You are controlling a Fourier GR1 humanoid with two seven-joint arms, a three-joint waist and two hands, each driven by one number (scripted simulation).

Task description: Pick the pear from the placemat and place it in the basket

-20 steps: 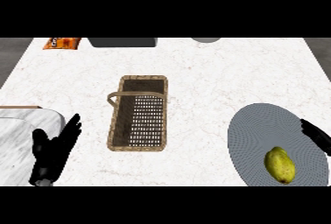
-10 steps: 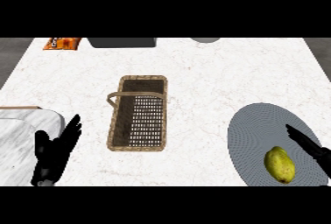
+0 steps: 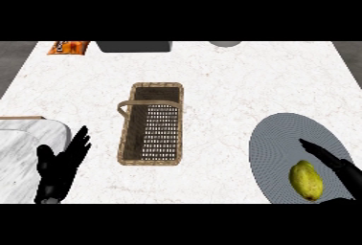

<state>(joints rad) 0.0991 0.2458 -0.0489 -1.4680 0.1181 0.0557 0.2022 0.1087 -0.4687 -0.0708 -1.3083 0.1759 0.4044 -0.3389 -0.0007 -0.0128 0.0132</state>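
The pear (image 3: 306,180) is seen lying on the grey round placemat (image 3: 279,143), low on it and toward the desk's right front corner. Just beside the pear, at its right, the right hand (image 3: 338,165) is found, with straight fingers pointed up and to the left over the placemat; nothing is gripped by it, and whether the pear is touched cannot be told. Well apart to the left, the wicker basket (image 3: 152,124) is set lengthwise on the white marbled desk (image 3: 240,86), a handle arched across its upper half and nothing seen inside it. Further left, near the lower edge, the left hand (image 3: 62,167) is held open, fingers spread and pointing up, resting beside a white marbled slab (image 3: 21,143). Along the far edge an orange packet (image 3: 68,47), a dark box (image 3: 134,46) and a grey round object (image 3: 225,43) are glimpsed.
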